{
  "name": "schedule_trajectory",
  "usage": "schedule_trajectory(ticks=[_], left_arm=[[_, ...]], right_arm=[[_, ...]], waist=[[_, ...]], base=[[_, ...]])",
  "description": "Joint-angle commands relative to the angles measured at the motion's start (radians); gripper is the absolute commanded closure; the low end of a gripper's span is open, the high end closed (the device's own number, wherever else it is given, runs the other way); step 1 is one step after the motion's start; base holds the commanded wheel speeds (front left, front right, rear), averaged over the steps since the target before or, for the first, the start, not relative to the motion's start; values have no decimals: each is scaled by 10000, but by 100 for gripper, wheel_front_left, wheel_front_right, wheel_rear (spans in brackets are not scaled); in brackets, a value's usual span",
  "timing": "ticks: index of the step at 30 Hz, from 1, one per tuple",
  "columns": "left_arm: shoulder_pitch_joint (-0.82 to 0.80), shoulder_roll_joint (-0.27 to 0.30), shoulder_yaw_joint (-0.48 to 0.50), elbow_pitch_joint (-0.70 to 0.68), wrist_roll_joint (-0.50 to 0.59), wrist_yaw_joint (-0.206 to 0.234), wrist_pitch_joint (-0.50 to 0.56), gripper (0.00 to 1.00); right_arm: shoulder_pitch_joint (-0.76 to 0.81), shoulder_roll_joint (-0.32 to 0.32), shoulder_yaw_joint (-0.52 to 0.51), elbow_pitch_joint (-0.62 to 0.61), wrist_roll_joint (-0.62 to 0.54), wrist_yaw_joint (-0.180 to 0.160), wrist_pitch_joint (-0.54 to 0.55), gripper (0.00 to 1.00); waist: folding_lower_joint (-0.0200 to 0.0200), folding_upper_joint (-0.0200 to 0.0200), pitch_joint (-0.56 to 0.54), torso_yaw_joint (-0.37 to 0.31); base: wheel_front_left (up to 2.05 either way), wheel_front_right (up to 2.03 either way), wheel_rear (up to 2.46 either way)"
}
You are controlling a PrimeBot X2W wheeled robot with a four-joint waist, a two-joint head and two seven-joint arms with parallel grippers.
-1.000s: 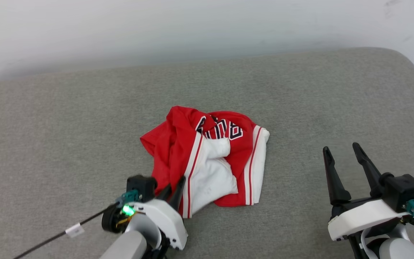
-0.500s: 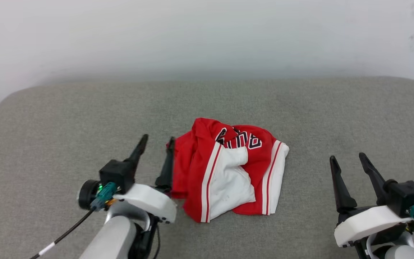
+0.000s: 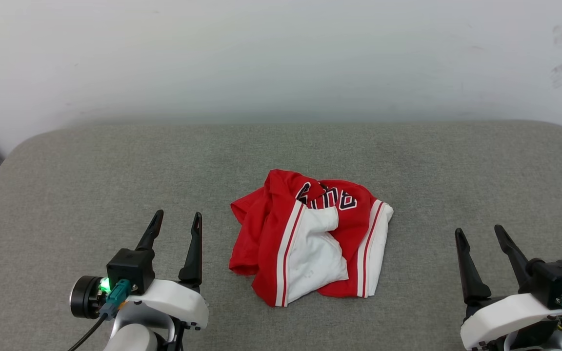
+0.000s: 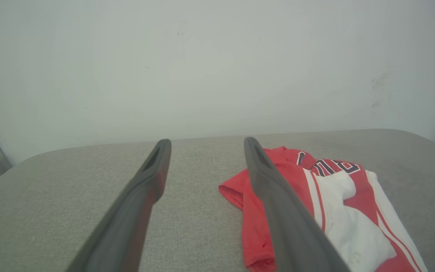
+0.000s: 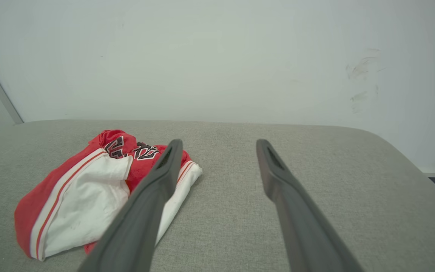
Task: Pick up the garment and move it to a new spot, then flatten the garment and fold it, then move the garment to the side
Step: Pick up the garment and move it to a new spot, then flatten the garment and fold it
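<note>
i see the garment (image 3: 310, 239) lying in a crumpled heap near the middle of the grey fabric-covered surface (image 3: 90, 185), with nothing holding it. red cloth bunches along its left and far sides. a white panel edged with red-and-white stripes sits in the middle. the black, white-outlined lettering is creased at the far end, too folded for me to read.

my left pincer (image 3: 178, 213) is released, its two dark fingers spread apart with bare surface showing between them. it hangs to the left of the garment, near it but not touching. in the left wrist view one finger overlaps the red edge of the cloth, yet the head view shows a clear gap there.

my right pincer (image 3: 478, 229) is likewise released and empty, fingers apart, well to the right of the garment. both pincers point toward the pale wall (image 3: 261, 58) behind the surface. a few dark scuffs mark that wall at the upper right.
</note>
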Motion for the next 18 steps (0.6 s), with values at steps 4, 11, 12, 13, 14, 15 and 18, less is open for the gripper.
schedule_trajectory(ticks=[4, 11, 12, 13, 14, 15, 18], left_arm=[[61, 87, 23, -102, 85, 1, -24, 0], [-152, 161, 22, -89, 78, -40, -6, 0], [-226, 153, -9, -120, 71, -77, 35, 0], [-329, 129, -51, -144, 41, -105, 108, 0], [-856, 76, -285, -199, 1, -388, 537, 0], [-1035, 56, -374, -178, -11, -489, 722, 0], [-1809, -26, -838, -97, 104, -885, 1490, 0]], right_arm=[[135, 1, -8, -117, 26, -7, 63, 0], [42, 1, 65, -108, 64, -5, 62, 0], [26, 1, 77, -102, 82, -5, 59, 0], [8, 1, 77, -100, 85, -5, 56, 0], [-79, 1, 128, -106, 83, -7, 69, 0], [-117, 1, 138, -109, 76, -7, 80, 0], [-297, -1, 223, -158, 7, -5, 100, 0]], waist=[[0, 0, -10, 24], [0, 0, 27, -24], [0, 0, 42, -36], [0, 0, 64, -45], [0, 0, 179, -106], [0, 0, 224, -134], [0, 0, 489, -264]], base=[[0, 0, 0], [0, 0, 0], [0, 0, 0], [0, 0, 0], [0, 0, 0], [0, 0, 0], [0, 0, 0]])
